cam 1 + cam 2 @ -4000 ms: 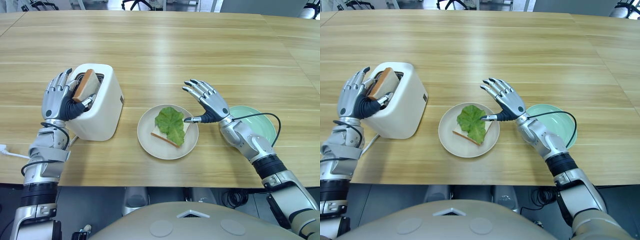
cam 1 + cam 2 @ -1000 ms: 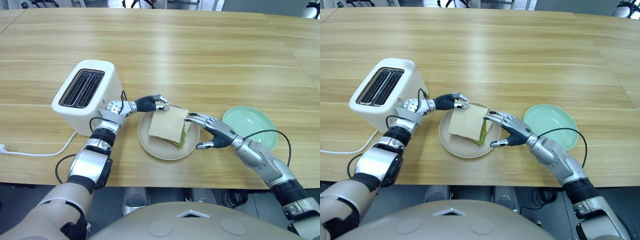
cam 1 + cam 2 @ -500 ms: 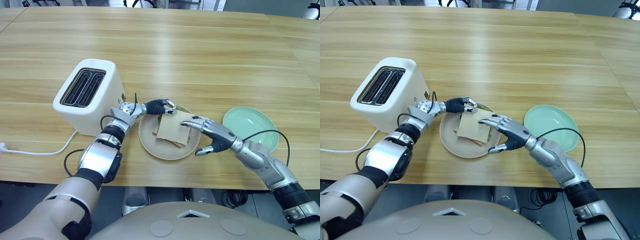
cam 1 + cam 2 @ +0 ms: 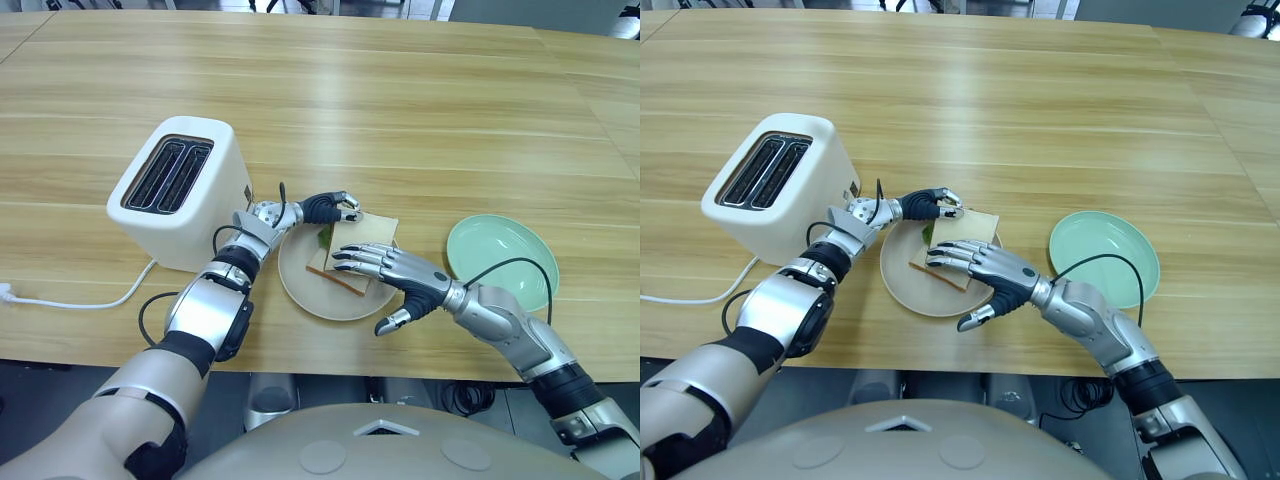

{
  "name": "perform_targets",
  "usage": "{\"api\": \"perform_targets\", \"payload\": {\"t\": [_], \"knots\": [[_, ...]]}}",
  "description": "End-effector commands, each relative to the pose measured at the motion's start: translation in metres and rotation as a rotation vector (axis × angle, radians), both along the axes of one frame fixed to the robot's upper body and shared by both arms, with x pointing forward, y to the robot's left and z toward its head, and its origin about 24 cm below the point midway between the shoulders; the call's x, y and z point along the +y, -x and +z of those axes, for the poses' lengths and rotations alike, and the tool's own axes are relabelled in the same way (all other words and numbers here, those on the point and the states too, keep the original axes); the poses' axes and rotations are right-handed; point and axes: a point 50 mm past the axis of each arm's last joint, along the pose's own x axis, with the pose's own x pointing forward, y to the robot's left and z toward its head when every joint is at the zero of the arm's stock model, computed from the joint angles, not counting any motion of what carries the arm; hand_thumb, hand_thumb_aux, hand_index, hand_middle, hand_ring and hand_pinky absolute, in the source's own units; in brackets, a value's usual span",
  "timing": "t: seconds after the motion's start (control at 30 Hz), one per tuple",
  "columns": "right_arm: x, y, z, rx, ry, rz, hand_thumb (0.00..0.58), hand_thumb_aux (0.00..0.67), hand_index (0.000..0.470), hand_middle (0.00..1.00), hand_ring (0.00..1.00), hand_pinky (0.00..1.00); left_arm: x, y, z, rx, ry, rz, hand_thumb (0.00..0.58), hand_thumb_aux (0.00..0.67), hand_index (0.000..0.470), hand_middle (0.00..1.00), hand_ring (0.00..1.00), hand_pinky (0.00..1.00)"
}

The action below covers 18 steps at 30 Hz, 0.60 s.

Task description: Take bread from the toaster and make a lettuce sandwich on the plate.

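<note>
A white toaster [image 4: 175, 190] stands at the left, both slots empty. To its right, a beige plate [image 4: 298, 288] carries the sandwich: a bottom slice [image 4: 338, 281], a lettuce leaf [image 4: 324, 236] peeking out at the left edge, and a top bread slice [image 4: 368, 232] lying a little askew toward the far right. My left hand [image 4: 332, 207] is at the plate's far rim, fingers curled and pinching the top slice's far left corner. Palm down, my right hand [image 4: 385, 270] is spread open over the near half of the sandwich, fingers pointing left.
A pale green plate [image 4: 497, 250] lies to the right of the beige plate, with a black cable looping over it from my right wrist. The toaster's white cord [image 4: 70, 303] trails left along the table's near edge. Bare wood stretches beyond.
The top slice has slid right and farther back over the lettuce. My right hand has moved left, now covering the sandwich's near half. My left hand followed the slice slightly to the right.
</note>
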Motion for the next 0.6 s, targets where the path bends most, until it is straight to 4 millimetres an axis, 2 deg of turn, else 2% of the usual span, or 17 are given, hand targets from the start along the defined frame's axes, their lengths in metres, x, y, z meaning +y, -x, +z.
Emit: {"api": "perform_targets", "payload": {"t": [0.03, 0.37, 0.6], "knots": [[-0.013, -0.004, 0.001, -0.008, 0.019, -0.058, 0.0, 0.0, 0.0, 0.0, 0.0, 0.0, 0.007, -0.002, 0.0, 0.002, -0.04, 0.0, 0.58, 0.67, 0.46, 1.0, 1.0, 1.0], [-0.022, -0.006, -0.006, 0.004, 0.055, -0.113, 0.0, 0.0, 0.0, 0.0, 0.0, 0.0, 0.016, -0.001, 0.002, 0.006, -0.064, -0.038, 0.58, 0.67, 0.46, 1.0, 1.0, 1.0], [-0.016, -0.008, -0.028, 0.083, 0.129, -0.101, 0.0, 0.0, 0.0, 0.0, 0.0, 0.0, 0.018, 0.001, -0.005, 0.019, -0.109, -0.029, 0.58, 0.67, 0.46, 1.0, 1.0, 1.0]]}}
